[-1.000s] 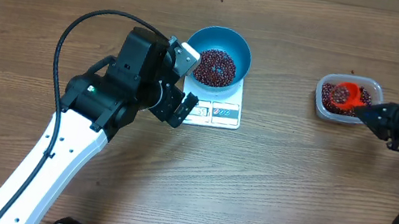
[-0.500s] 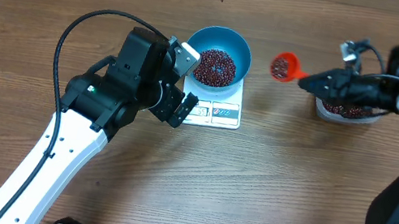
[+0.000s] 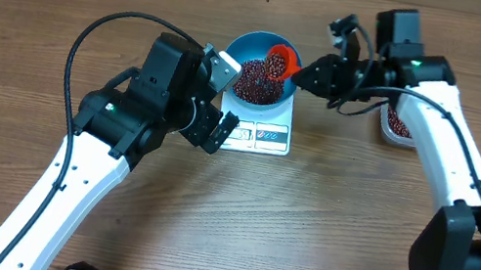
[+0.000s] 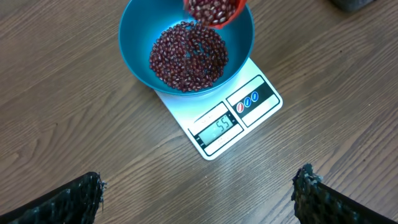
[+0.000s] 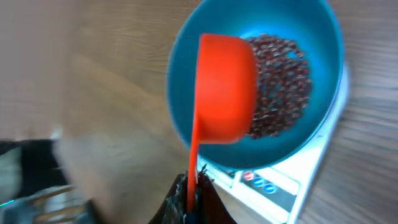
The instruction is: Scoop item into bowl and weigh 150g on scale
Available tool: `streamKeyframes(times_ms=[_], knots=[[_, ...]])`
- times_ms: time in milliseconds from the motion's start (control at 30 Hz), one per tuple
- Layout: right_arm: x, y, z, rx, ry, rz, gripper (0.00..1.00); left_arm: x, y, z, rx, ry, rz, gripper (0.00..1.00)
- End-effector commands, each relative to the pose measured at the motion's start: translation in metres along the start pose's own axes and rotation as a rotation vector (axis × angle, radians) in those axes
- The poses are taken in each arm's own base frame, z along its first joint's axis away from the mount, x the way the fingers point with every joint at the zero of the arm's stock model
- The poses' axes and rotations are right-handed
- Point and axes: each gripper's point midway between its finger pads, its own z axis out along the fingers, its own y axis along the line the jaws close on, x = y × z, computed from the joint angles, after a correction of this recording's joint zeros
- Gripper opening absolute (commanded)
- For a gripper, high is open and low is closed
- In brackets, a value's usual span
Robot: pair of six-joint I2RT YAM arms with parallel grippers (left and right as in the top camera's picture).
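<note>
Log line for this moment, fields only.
right gripper: shut on scoop over bowl | left gripper: open beside scale | beans: in bowl | display: 55

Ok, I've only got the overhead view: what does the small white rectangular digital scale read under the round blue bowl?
Observer: In the left wrist view, the small white digital scale shows 55 on its display.
Operator: Anything in the red plastic scoop?
Observer: Yes, it holds dark red-brown beans, above the round blue bowl.
Operator: How does the right gripper hold it?
Observer: In the right wrist view, it is shut on the scoop's thin handle.
</note>
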Motion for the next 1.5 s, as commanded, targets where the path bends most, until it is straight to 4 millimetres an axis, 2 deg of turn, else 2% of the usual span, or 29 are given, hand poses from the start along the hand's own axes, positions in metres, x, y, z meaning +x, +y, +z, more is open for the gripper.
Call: streamKeyframes(times_ms=[0,100,267,367,600,800,933,1033,1100,1167,1200,1233,1300,1467], knots=[[-0.026,-0.008,-0.006,0.331,-0.086,-0.089,0.04,0.002,-0.001,0.004,0.009,0.012,-0.013,1.0],[-0.035,-0.002,-0.013,0.532,-0.112,-0.208,0.04,0.002,-0.001,0.004,0.009,0.012,-0.013,1.0],[-0.04,0.005,-0.019,0.738,-0.127,-0.359,0.04,0.002,-0.001,0.004,0.009,0.012,-0.013,1.0],[-0.038,0.011,-0.018,0.795,-0.131,-0.399,0.04,0.003,-0.001,0.004,0.009,0.012,-0.013,0.99],[-0.036,0.014,-0.016,0.798,-0.119,-0.423,0.04,0.002,-0.001,0.004,0.009,0.012,-0.012,0.99],[-0.026,0.034,0.003,0.629,-0.076,-0.433,0.04,0.003,-0.001,0.004,0.008,0.012,-0.013,1.0],[-0.024,0.035,-0.003,0.621,-0.072,-0.425,0.04,0.003,-0.001,0.004,0.008,0.012,-0.013,1.0],[-0.025,0.031,-0.026,0.631,-0.09,-0.391,0.04,0.003,-0.001,0.004,0.008,0.012,-0.013,0.99],[-0.025,0.028,-0.052,0.615,-0.104,-0.35,0.04,0.003,-0.001,0.004,0.008,0.012,-0.013,1.0],[-0.021,0.016,-0.093,0.608,-0.124,-0.278,0.04,0.003,-0.001,0.004,0.008,0.012,-0.013,1.0],[-0.02,0.011,-0.105,0.614,-0.13,-0.255,0.04,0.003,-0.001,0.004,0.008,0.012,-0.013,1.0],[-0.015,-0.006,-0.133,0.641,-0.137,-0.195,0.04,0.003,-0.001,0.004,0.008,0.012,-0.013,1.0],[-0.006,-0.029,-0.159,0.685,-0.129,-0.13,0.04,0.003,-0.001,0.004,0.008,0.012,-0.013,0.99],[0.029,-0.094,-0.202,0.771,-0.018,0.015,0.04,0.003,-0.001,0.004,0.008,0.012,-0.013,1.0]])
